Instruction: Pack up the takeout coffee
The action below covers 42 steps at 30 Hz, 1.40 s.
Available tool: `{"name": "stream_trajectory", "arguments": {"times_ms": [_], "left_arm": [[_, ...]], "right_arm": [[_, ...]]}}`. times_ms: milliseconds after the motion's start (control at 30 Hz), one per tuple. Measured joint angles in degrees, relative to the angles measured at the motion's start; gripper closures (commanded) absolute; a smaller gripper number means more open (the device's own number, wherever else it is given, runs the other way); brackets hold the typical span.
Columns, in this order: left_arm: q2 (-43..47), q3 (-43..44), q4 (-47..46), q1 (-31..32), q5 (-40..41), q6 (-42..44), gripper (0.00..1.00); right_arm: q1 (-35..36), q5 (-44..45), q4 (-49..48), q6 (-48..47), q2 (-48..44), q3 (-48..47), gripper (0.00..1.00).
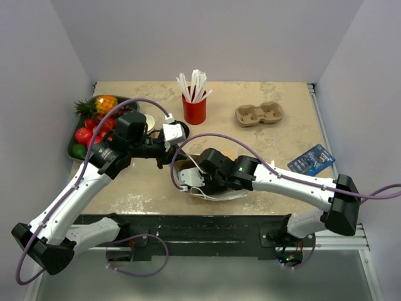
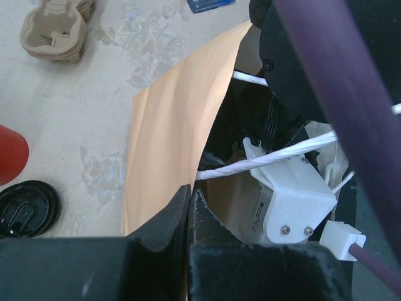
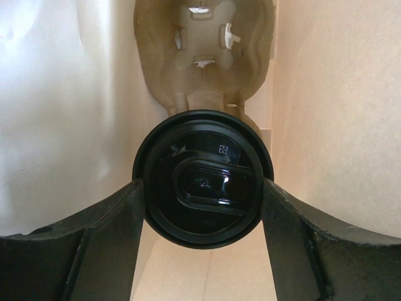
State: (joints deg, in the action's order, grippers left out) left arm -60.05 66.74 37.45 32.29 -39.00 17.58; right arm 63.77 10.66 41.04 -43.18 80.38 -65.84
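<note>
Right gripper (image 3: pixel 203 188): jaws spread wide and clamped on the coffee (image 3: pixel 203 207), with one dark finger (image 3: pixel 106 232) against each side of the rim, well down inside the bag (image 2: pixel 169 138).
Coffee: sits between the right fingers, top towards the wrist. Only the lid (image 3: pixel 188 147) shows; the paper wall below it is hidden.
Left gripper (image 2: pixel 190 200): pinched shut on the bag's top edge, which holds the mouth apart.
Ahead of the right fingers: a moulded pulp carrier (image 3: pixel 200 50) lies on the bag floor just beyond the cup. I cannot tell whether the cup is seated in it.
Lid: round, glossy black plastic with a raised rim and an oval recess.
Bag: thin, matte tan kraft paper, creased, with white twisted-cord handles (image 2: pixel 263 160).
Handling: probably light. A paper wall would dent under a hard squeeze, the shiny plastic may slip, and the lid could pop off, so it should stay upright.
Where to hold: across the rim, likely the stiffest part, with gentle pressure.
</note>
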Motion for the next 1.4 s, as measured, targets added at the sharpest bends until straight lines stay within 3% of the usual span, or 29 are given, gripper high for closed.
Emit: {"name": "stream_trajectory", "arguments": {"times_ms": [233, 800, 1233, 1400], "left_arm": [[-0.9, 0.1, -0.5, 0.0, 0.0, 2.3, 1.00], [-2.0, 2.4, 4.3, 0.0, 2.8, 12.3, 1.00], [-3.8, 3.6, 5.4, -0.6, 6.4, 15.7, 1.00], [-4.2, 3.6, 5.5, -0.7, 6.8, 16.2, 1.00]], "right_arm": [[0.0, -0.1, 0.0, 2.8, 0.0, 0.0, 1.00], [-1.4, -3.0, -7.2, -0.6, -4.1, 5.7, 1.00], [-3.1, -2.2, -11.7, 6.6, -0.7, 4.5, 1.00], [-4.0, -1.0, -16.0, 7.7, -3.9, 9.2, 1.00]]}}
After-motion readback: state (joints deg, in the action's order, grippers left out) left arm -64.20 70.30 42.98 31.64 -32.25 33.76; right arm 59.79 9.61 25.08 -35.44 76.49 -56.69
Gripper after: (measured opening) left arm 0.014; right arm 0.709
